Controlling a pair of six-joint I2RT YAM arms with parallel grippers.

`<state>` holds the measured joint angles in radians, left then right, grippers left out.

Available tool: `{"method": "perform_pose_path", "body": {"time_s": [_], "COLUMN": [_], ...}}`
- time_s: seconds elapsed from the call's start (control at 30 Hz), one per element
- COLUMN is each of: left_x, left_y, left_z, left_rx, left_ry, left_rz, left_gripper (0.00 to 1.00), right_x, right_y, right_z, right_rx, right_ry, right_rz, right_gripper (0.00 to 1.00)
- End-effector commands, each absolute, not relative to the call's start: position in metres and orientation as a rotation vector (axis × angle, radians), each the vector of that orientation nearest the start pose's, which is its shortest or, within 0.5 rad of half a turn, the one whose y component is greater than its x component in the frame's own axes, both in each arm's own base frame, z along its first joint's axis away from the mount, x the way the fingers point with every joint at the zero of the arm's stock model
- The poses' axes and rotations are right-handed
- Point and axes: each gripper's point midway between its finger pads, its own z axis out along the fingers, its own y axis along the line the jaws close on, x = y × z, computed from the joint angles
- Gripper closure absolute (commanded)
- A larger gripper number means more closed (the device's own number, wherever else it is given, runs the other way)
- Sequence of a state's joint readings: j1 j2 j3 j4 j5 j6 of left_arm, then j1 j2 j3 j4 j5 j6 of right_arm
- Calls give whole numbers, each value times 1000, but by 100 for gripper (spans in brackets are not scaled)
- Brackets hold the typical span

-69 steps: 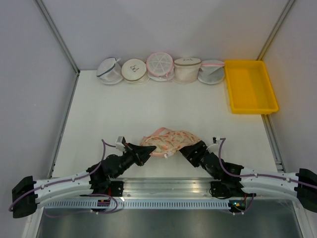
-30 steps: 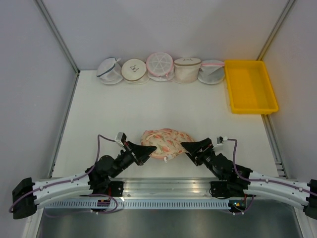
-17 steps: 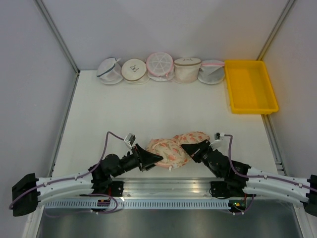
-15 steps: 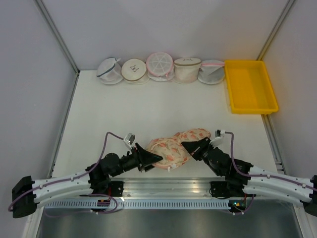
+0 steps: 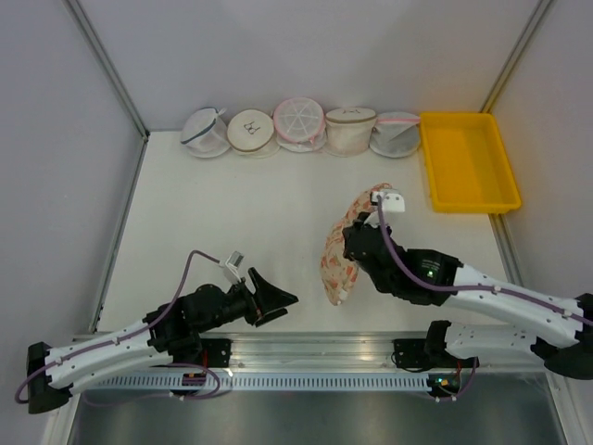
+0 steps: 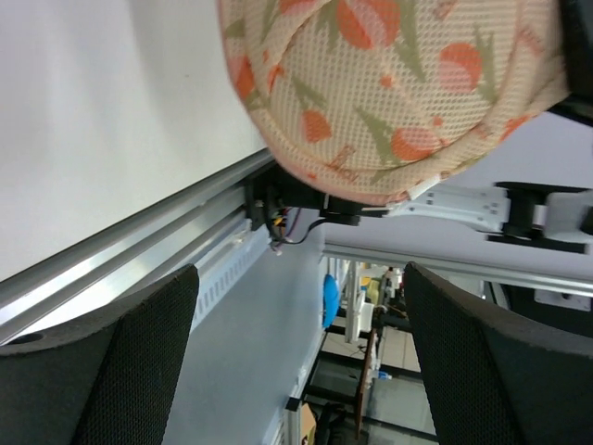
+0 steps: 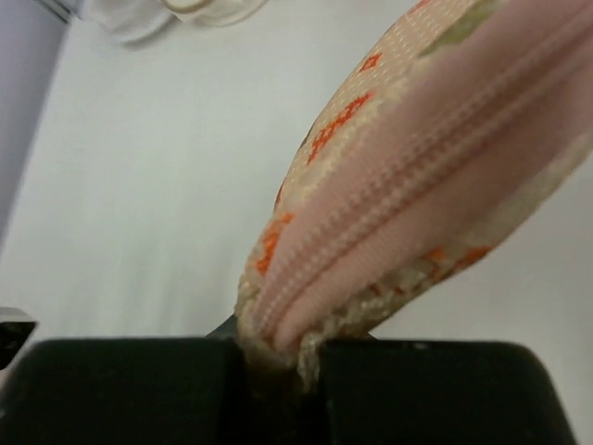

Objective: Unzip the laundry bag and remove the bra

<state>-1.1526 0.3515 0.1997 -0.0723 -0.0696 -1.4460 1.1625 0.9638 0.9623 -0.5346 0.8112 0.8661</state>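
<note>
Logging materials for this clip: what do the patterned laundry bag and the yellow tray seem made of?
Laundry bag: soft matte mesh fabric; tiny holes show in the weave up close, and it hangs limp. Its pink zipper band looks like woven tape. Yellow tray: probably moulded plastic, smooth, faintly glossy; even colour, rounded rim.

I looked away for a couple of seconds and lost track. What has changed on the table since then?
The left gripper let go of the laundry bag and drew back, jaws open. The right gripper, shut on the bag's edge, lifted it toward the far right, where it hangs. The round bags and yellow tray at the back stayed put.
</note>
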Motion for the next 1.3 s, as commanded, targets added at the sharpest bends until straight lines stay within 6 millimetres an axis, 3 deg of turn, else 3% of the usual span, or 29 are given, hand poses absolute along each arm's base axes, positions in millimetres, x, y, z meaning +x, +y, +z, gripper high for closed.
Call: {"method": "perform_pose_path", "body": {"time_s": [0.0,0.03,0.07,0.1,0.17,0.2,0.23,0.3,0.33,0.43,0.57,0.7,0.73,0.77,0.83,0.87,0.97,1.03,1.07,1.1,1.13,1.17,1.2,1.23,1.27], "left_x": [81,82,83,87,92,94,95,96,96,95,96,94,93,93,92,91,91,91,91,91,91,92,91,91,91], "left_y": [-253,-251,-249,-248,-244,-244,-244,-247,-249,-253,-250,-244,-243,-242,-241,-241,-239,-239,-239,-239,-239,-239,-240,-240,-240], "left_z": [171,166,166,173,168,176,175,176,175,171,164,154,152,147,144,140,138,137,137,138,137,136,136,134,133], "left_rx": [-335,-338,-340,-354,-374,-366,-365,-347,-336,-300,-257,-244,-241,-245,-249,-251,-253,-254,-253,-253,-258,-263,-262,-261,-269], "left_ry": [2204,2230,2238,2219,2235,2224,2233,2252,2263,2295,2297,2315,2319,2328,2336,2342,2348,2350,2350,2348,2350,2353,2358,2366,2372], "left_rz": [-1583,-1543,-1518,-1504,-1434,-1432,-1413,-1383,-1374,-1337,-1298,-1268,-1263,-1256,-1254,-1247,-1242,-1237,-1237,-1239,-1236,-1233,-1231,-1224,-1221], "left_gripper": [6,6,5,5,5,4,4,4,4,4,4,4,4,4,4,4,4,4,4,4,4,4,4,4,4], "right_x": [222,223,227,230,233,233,235,236,238,240,241,242,237,236,232,232,224,220,212,212,211,210,212,212,211], "right_y": [206,202,207,208,204,201,205,204,209,223,250,272,281,286,303,309,328,337,340,352,354,352,359,359,361], "right_z": [243,248,235,240,223,223,209,203,186,165,149,133,122,116,106,104,93,100,97,104,119,119,141,148,149], "right_rx": [-62,-108,-158,-164,-225,-247,-285,-342,-400,-502,-565,-635,-677,-693,-712,-710,-742,-738,-751,-724,-679,-659,-604,-573,-521], "right_ry": [2008,2025,2047,2046,2064,2073,2089,2105,2121,2161,2206,2245,2291,2300,2336,2343,2385,2389,2408,2388,2376,2380,2346,2334,2325], "right_rz": [85,8,-92,-127,-287,-345,-422,-532,-613,-675,-569,-522,-474,-443,-354,-320,-204,-93,-29,63,149,188,329,391,480], "right_gripper": [99,99,100,100,100,100,100,100,100,100,99,93,88,76,66,55,34,33,27,23,22,21,21,20,14]}}
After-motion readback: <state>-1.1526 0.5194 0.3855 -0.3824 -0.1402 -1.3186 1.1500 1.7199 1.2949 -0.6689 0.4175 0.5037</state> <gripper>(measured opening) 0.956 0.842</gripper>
